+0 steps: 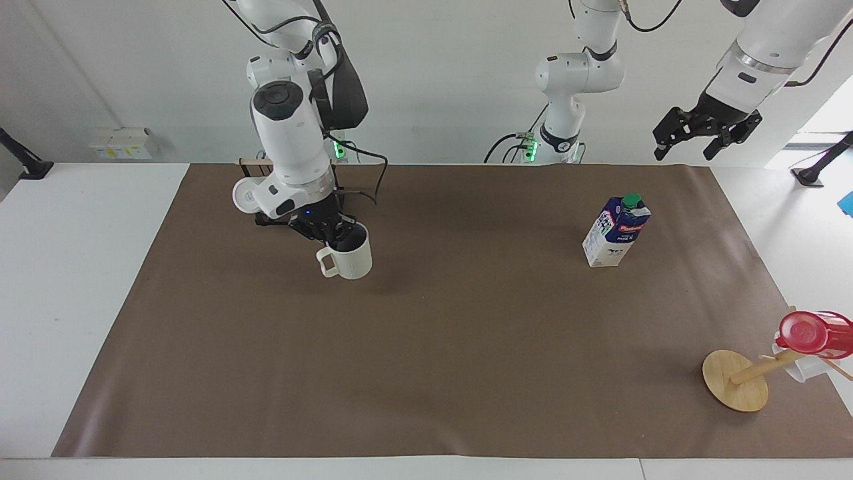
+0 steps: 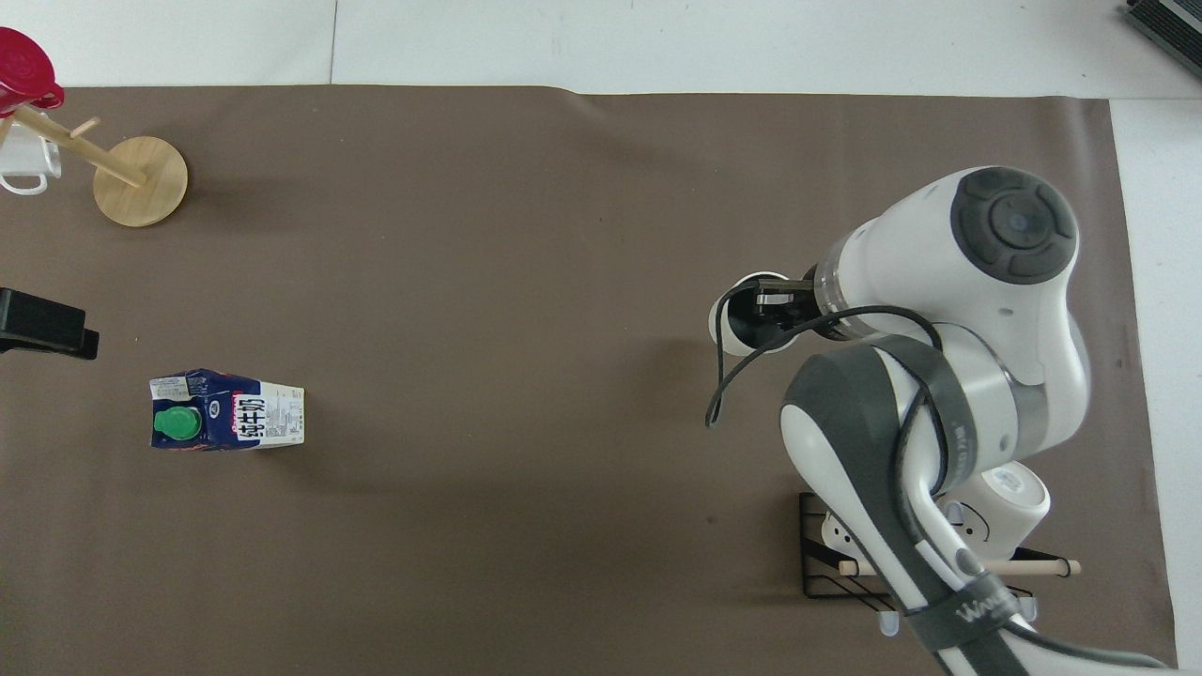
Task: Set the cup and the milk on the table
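Note:
The cream-white cup (image 1: 348,260) with a dark inside hangs upright well above the brown mat of the table (image 1: 426,373), toward the right arm's end. My right gripper (image 1: 332,233) is shut on its rim, one finger inside the cup (image 2: 721,330); in the overhead view the right gripper (image 2: 778,310) and wrist cover most of it. The milk (image 1: 616,230) stands upright on the mat toward the left arm's end, green cap up (image 2: 230,413). My left gripper (image 1: 703,130) waits open, raised over the mat's corner beside the milk, holding nothing; its tip (image 2: 42,324) shows at the view's edge.
A black wire rack (image 2: 826,563) holding white mugs (image 1: 248,197) stands close to the right arm's base, partly hidden by the arm. A wooden peg stand (image 1: 736,380) carrying a red cup (image 1: 813,333) and a white mug (image 2: 23,169) sits at the left arm's end, farther from the robots.

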Controlling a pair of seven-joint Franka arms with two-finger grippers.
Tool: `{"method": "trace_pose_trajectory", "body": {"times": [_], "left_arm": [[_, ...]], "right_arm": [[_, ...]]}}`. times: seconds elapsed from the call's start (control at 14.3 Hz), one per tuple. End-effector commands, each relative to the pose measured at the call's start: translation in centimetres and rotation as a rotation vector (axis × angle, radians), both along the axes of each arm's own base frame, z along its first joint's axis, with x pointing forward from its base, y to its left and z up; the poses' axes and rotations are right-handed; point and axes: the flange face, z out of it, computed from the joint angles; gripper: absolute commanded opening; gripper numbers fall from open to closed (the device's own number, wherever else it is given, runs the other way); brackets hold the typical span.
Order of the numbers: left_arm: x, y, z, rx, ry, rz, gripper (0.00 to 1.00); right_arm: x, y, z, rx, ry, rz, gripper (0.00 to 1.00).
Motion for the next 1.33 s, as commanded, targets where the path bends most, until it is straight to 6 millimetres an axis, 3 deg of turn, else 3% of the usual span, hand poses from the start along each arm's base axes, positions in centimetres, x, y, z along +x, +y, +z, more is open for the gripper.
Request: {"method": "trace_pose_trajectory", "body": {"times": [0.0,0.07,0.42,0.63,0.84,0.91,1.05,1.26], "left_arm": [[-2.2,0.2,-1.5,0.013,-0.048,-0.005,1.0],[-2.9,0.3,-2.6,0.014,-0.048,-0.009,1.0],[-3.0,-0.1,-6.3,0.014,-0.066,-0.063,1.0],[-3.6,0.0,-9.6,0.016,-0.088,-0.062,1.0],[-4.2,-0.2,-12.9,0.017,-0.096,-0.067,1.0],[-4.3,-0.5,-13.5,0.017,-0.106,-0.073,1.0],[-4.4,-0.7,-13.9,0.017,-0.117,-0.077,1.0],[-5.0,-0.7,-15.3,0.018,-0.117,-0.077,1.0]], "right_arm": [[-1.0,4.0,-1.8,-0.011,-0.015,-0.056,0.0],[-1.6,6.0,-2.5,-0.009,-0.015,-0.063,0.0],[-2.5,7.7,-2.7,0.0,-0.008,-0.039,0.0],[-3.3,10.6,-4.8,-0.01,0.008,-0.012,0.0],[-3.6,11.8,-6.1,-0.011,0.009,-0.017,0.0],[-3.6,12.1,-6.8,-0.013,0.01,-0.014,0.0],[-4.7,14.9,-9.2,-0.015,0.009,-0.01,0.0],[-4.9,15.2,-10.1,-0.024,0.007,-0.015,0.0]]}}
